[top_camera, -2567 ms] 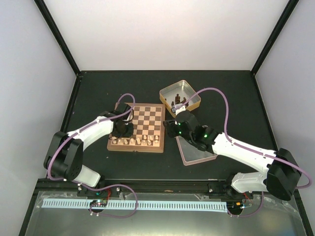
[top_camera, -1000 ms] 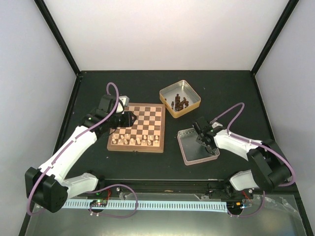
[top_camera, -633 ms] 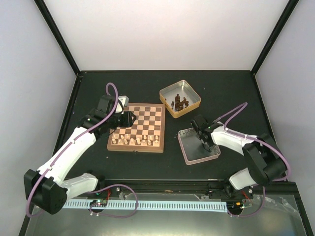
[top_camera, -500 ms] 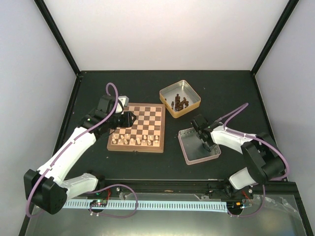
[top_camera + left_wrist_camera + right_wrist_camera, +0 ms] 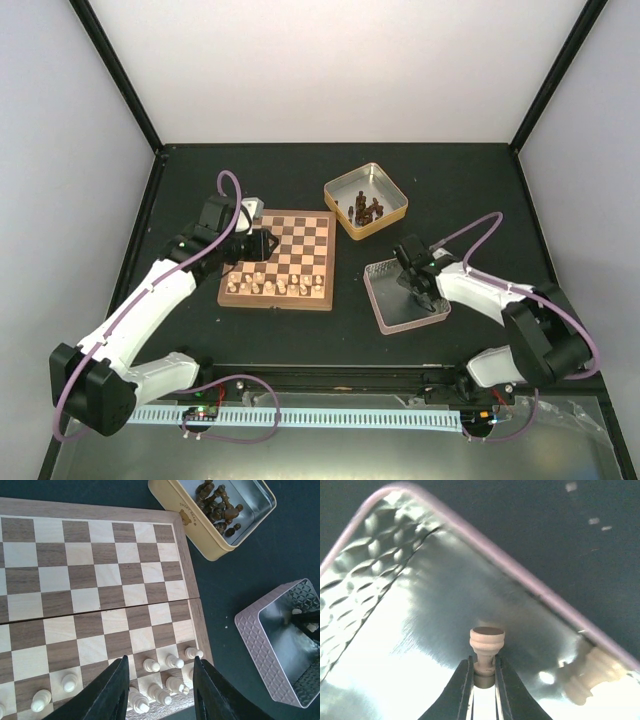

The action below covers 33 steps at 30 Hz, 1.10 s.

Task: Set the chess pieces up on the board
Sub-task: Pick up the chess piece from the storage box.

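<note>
One chess piece (image 5: 487,639) pinched in right claw (image 5: 483,672) inside tin (image 5: 370,595); left claw (image 5: 160,664) part-open, empty.

chess pieces (image 5: 275,287) on board (image 5: 292,238), near rows, far tin (image 5: 340,213) and near tin (image 5: 373,300) rightward

The dark worktop (image 5: 450,190) carries three things, two of them touching. The board (image 5: 305,240) lies flat left of centre. A yellow tin (image 5: 382,225) sits near its far right corner, and a pinkish tin (image 5: 374,302) rests to its right.
</note>
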Tool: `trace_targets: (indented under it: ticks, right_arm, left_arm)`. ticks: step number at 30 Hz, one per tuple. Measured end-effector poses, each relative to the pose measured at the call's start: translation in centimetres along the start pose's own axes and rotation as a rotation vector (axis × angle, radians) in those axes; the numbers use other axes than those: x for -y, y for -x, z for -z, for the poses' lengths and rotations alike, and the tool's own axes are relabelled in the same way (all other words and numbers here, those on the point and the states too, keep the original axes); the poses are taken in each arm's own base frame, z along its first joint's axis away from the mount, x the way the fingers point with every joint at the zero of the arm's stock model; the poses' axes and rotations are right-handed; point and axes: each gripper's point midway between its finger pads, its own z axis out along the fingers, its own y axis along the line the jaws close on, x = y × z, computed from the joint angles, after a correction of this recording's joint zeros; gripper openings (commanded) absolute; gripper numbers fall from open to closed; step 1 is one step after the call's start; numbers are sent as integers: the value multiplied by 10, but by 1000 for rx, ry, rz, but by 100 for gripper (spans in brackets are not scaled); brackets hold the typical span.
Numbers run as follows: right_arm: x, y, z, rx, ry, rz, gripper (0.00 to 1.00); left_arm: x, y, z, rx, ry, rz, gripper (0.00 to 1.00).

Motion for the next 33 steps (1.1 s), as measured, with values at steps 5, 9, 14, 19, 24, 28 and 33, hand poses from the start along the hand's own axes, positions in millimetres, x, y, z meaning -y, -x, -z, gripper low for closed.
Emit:
trace_targets:
  ticks: [5,9,14,19,24,28,33]
  right_arm:
    - [-20,-19,10,-116,133,137,8]
    - [-22,-32,9,-175,165,210,22]
    - [-27,-32,7,-185,162,277,33]
    - [-33,-27,4,-177,133,343,33]
    - [-35,-22,0,-160,107,382,31]
    - [-39,-16,-5,-136,85,407,25]
    - [-37,-14,-6,-124,72,432,26]
  left_arm:
    - [0,-4,-3,-9,-8,3,37]
    - [1,-5,-3,-11,-16,5,37]
    - [1,-5,-3,-13,-19,9,37]
    - [0,-6,-4,-16,-18,15,37]
    - [-1,-9,-6,-20,-16,24,37]
    - [-1,-9,-6,-20,-16,25,37]
    - [1,-7,-2,-7,-21,23,37]
